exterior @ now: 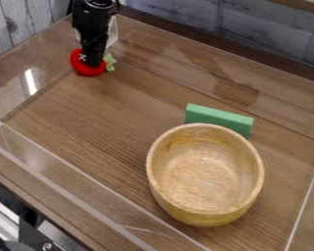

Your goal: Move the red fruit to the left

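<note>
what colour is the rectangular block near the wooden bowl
The rectangular block is a flat green, showing best in the camera view.
</note>
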`<state>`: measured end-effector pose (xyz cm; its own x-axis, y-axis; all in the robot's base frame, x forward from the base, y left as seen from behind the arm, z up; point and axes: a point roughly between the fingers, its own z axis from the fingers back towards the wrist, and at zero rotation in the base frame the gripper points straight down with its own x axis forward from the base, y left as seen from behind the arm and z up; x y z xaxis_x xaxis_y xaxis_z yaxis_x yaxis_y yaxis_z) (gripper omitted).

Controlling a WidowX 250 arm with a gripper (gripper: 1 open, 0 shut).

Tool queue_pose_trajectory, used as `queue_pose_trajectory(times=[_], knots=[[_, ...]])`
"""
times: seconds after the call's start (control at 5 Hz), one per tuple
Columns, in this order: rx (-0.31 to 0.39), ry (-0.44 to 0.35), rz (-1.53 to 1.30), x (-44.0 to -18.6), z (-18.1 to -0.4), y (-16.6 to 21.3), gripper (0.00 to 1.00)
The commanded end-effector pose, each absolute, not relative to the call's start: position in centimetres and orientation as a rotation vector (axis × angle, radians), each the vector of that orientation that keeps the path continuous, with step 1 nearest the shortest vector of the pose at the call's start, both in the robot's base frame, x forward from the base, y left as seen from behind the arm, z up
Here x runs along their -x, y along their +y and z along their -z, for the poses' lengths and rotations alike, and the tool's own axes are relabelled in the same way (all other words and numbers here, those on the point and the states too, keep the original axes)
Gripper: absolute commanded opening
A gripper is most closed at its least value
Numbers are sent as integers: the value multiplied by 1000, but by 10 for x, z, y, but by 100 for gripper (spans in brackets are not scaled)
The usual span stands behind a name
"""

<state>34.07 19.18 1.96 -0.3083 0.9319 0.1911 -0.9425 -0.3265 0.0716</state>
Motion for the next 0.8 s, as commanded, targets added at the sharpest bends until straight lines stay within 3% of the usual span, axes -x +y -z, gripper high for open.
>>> queue_pose_trajectory(times=[0.0, 0.2, 0.6], knots=[[-288, 5, -1900, -336, 1, 202, 0], [-305, 5, -1892, -343, -1, 212, 0], [-334, 16, -1869, -332, 2, 219, 0]])
